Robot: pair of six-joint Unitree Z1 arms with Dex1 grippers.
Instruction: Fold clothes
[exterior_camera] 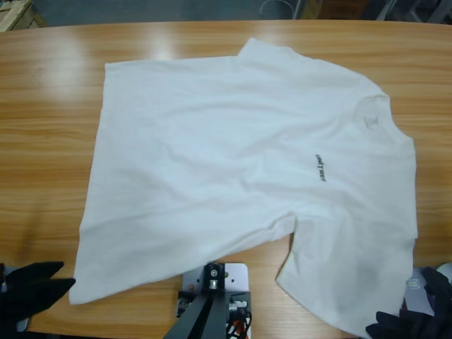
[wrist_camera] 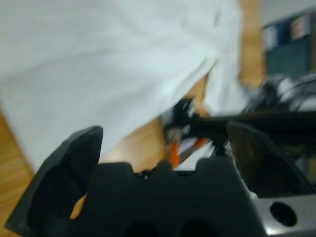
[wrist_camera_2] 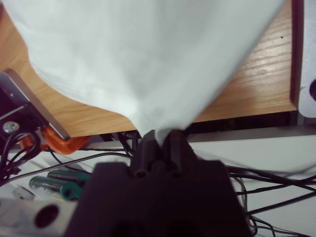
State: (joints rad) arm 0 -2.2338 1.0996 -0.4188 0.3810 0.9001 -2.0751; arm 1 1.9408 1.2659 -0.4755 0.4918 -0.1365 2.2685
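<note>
**Right gripper pinching the sleeve, left one moving, spread open**

You are looking at a shirt (exterior_camera: 247,169) lying spread across the middle of the table (exterior_camera: 42,106) in the high view, print side up, collar toward the right edge of the frame and hem toward the left. One sleeve is pointing to the top of the frame, the other is hanging toward the bottom right, over the near table edge.

Your right gripper (wrist_camera_2: 159,143) is pinching that lower sleeve: in its wrist view the jaws are pressed together on a bunched point of white cloth, and the fabric is fanning upward from them. In the high view it is showing as a dark shape at the bottom right (exterior_camera: 413,314).

Your left gripper (wrist_camera: 163,148) is moving at the bottom left of the high view (exterior_camera: 32,282), just beside the hem corner, jaws spread wide and holding nothing (the cloth is lying ahead of them in its wrist view, not between them).

My judgement: you are starting the first fold with only one side gripped. To do it well:

- Be closing the left jaws on the hem corner before lifting.
- Be raising both sides together, so the thin cloth is not dragging and wrinkling.
- Be checking that the right pinch is deep enough; a shallow bite could slip.
</note>
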